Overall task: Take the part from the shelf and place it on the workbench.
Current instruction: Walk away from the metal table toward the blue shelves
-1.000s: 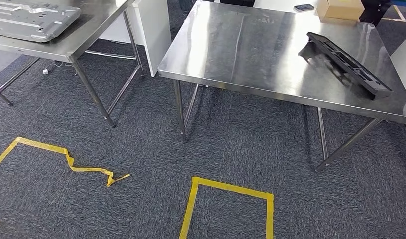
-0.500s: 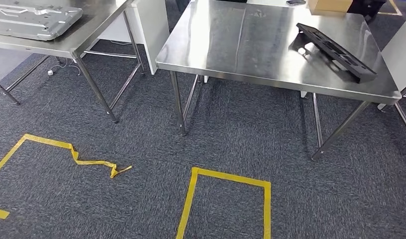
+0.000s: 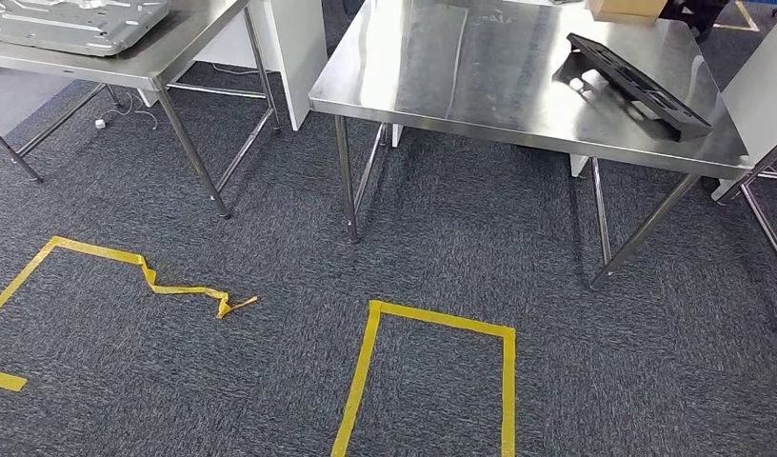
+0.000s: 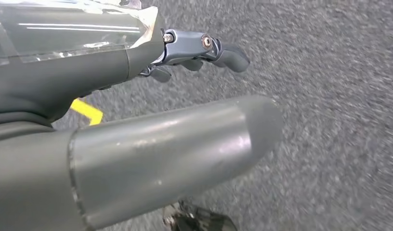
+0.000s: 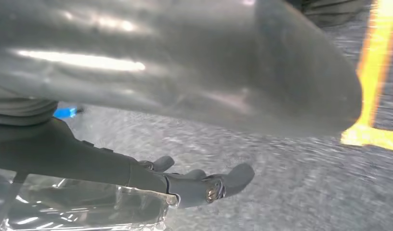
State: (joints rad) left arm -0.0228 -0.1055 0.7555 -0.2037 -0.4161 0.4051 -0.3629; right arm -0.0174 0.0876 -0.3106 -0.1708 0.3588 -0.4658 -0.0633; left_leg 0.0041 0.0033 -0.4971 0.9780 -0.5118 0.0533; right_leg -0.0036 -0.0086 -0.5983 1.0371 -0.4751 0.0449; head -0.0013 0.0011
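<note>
A long black plastic frame part [image 3: 638, 84] lies near the right edge of the steel table [image 3: 461, 76], while the left hand [image 4: 137, 96] and right hand [image 5: 161, 120] hang over grey carpet, fingers loosely apart, holding nothing. With the right table leg [image 3: 642, 228] near the robot's path, a careless step could likely jolt the table and shift the part.

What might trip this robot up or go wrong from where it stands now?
A loose, crumpled strip of yellow tape lies on the carpet and might catch a foot. The black part sits near the steel table's right edge, so a bump to the table could perhaps knock it off. Both the left hand and the right hand hang low over the floor, holding nothing.
</note>
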